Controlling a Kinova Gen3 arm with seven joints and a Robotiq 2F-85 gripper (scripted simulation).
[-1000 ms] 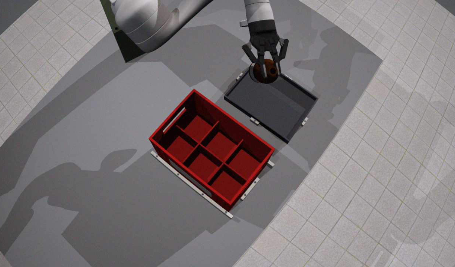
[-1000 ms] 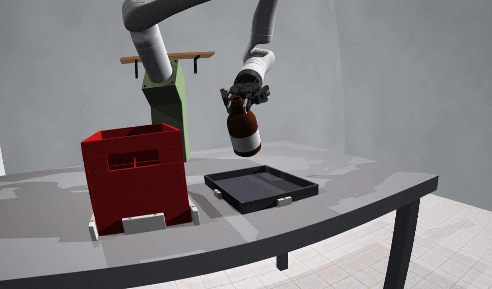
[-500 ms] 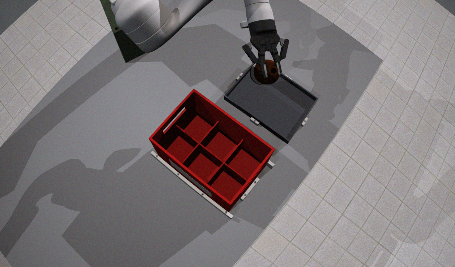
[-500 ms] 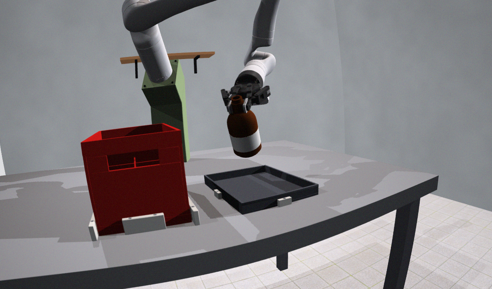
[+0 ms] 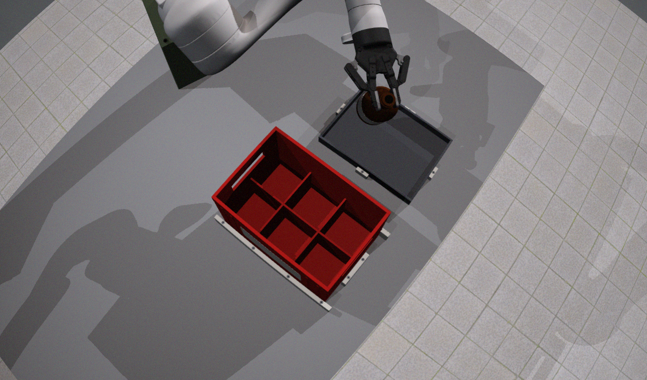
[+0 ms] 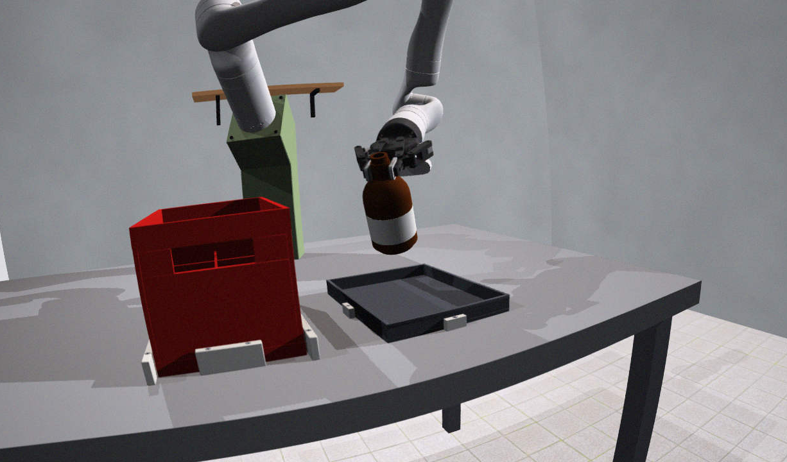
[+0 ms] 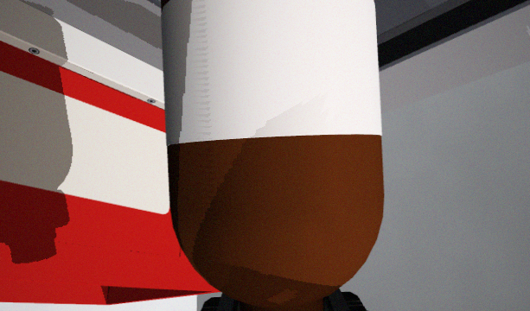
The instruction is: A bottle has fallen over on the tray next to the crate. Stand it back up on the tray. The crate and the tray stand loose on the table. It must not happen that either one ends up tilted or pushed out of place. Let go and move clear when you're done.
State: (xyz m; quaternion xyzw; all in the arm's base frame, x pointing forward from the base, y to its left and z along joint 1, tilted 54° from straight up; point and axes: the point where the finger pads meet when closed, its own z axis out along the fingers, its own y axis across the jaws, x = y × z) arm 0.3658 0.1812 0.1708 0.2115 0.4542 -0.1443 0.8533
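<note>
Because the neck gives a slim hold, your jaws are clamped there on the brown, white-labelled bottle [image 5: 378, 116] [image 6: 389, 197] [image 7: 282, 194], near upright above the black rectangular tray [image 5: 387, 151] [image 6: 384, 330] [image 7: 446, 32], leaving its base free for landing.

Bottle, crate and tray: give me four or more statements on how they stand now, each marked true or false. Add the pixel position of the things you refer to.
1. The claw [image 5: 386, 101] [image 6: 380, 168] is shut on the neck of the bottle [image 5: 373, 111] [image 6: 388, 197] [image 7: 273, 194]. True.
2. The bottle is standing on the tray [image 5: 363, 153] [image 6: 379, 298]. False: it hangs above the table, clear of the tray.
3. The crate [image 5: 337, 177] [image 6: 217, 310] has six compartments. True.
4. A second bottle sits in the crate. False: its compartments hold no bottle.
5. The bottle's label [image 6: 391, 228] [image 7: 277, 73] is white. True.
6. The bottle hangs neck down. False: its neck is up and its base down.
</note>
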